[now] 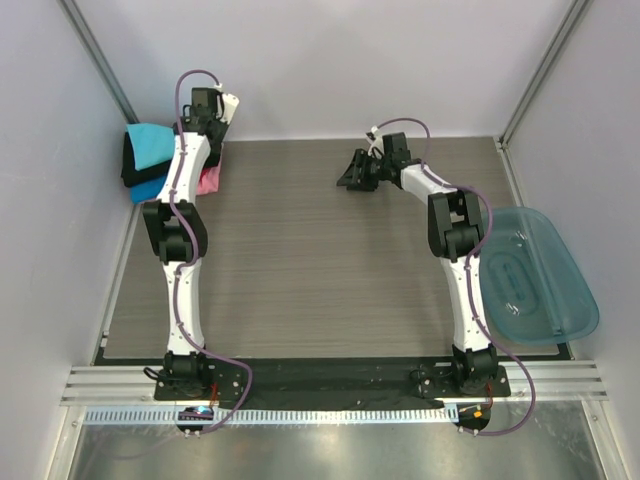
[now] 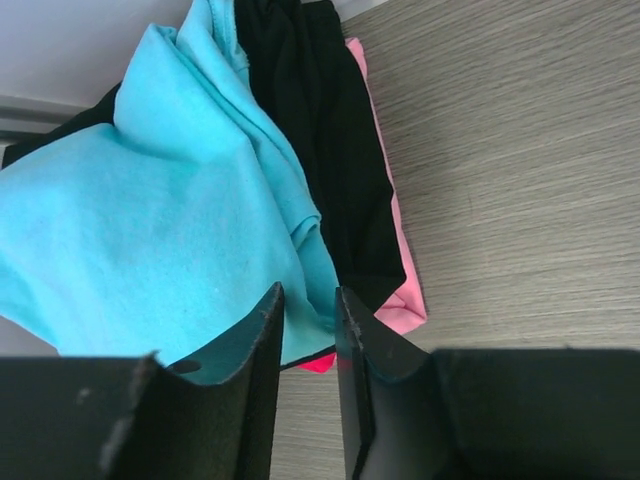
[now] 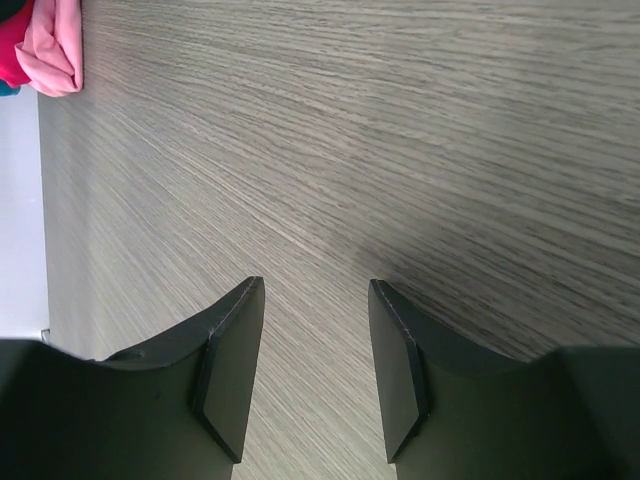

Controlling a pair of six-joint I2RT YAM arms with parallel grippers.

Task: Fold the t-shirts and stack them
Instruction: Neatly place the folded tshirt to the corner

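Note:
The t-shirts lie stacked at the table's far left corner. A turquoise shirt (image 1: 150,143) is on top, loosely bunched, over a black one (image 1: 130,165), a blue one (image 1: 148,189) and a pink-red one (image 1: 209,182). The left wrist view shows the turquoise shirt (image 2: 150,220), the black one (image 2: 330,150) and the pink one (image 2: 405,300). My left gripper (image 1: 217,108) (image 2: 308,295) hovers over the stack's near edge, jaws a narrow gap apart with nothing between them. My right gripper (image 1: 352,176) (image 3: 315,285) is open and empty over bare table at the far middle.
A translucent teal plastic tub (image 1: 530,275) sits at the table's right edge beside the right arm. Walls close the back and left sides near the stack. A corner of the pink shirt (image 3: 55,50) shows in the right wrist view.

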